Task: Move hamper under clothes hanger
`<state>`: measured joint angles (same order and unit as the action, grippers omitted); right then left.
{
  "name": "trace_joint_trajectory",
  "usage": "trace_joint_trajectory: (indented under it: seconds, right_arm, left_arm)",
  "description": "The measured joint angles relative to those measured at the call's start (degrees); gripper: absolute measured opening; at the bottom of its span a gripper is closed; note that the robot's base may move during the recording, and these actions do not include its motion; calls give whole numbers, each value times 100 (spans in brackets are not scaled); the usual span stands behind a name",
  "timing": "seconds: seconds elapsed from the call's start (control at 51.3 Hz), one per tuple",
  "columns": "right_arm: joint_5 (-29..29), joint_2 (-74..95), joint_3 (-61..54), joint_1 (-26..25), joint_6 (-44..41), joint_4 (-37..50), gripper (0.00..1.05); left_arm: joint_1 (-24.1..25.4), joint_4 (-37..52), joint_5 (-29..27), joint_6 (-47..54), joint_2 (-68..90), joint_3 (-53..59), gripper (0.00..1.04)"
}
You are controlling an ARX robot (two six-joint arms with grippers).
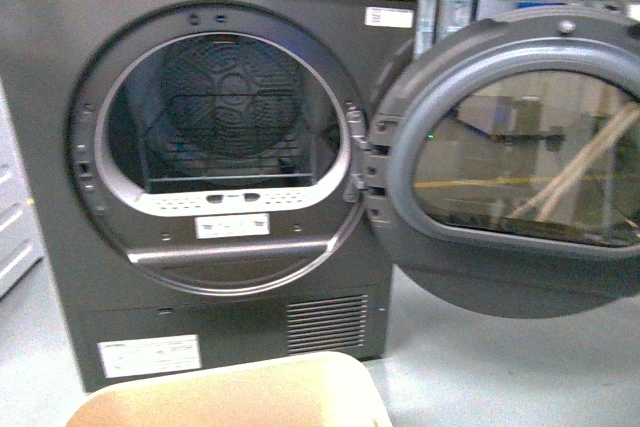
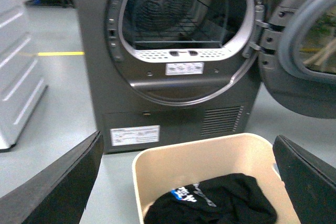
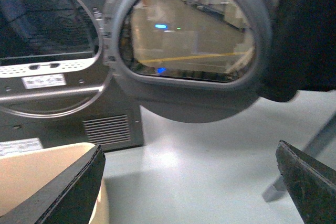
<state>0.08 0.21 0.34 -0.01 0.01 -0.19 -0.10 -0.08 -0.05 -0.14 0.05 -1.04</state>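
The left hand (image 2: 186,141) is held wide open, grasping nothing, the hamper (image 2: 210,156) seen between its fingers (image 2: 58,182); the right hand (image 3: 189,148) is likewise spread and empty. The hamper is set on the floor (image 2: 63,103) before the open dryer (image 2: 94,77), a black garment (image 2: 220,203) lying inside.

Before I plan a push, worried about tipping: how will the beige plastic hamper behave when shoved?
The beige plastic hamper probably slides easily; the grey floor looks smooth. Likely light: only a black garment shows inside. Its thin rim may flex if gripped.
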Motion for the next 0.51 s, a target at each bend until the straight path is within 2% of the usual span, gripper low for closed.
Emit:
trace_joint_trajectory:
  seconds: [0.506]
  right_arm:
    - [-22,0,0,4,0,0,97]
  left_arm:
    - [9,0,-9,0,-7,0,98]
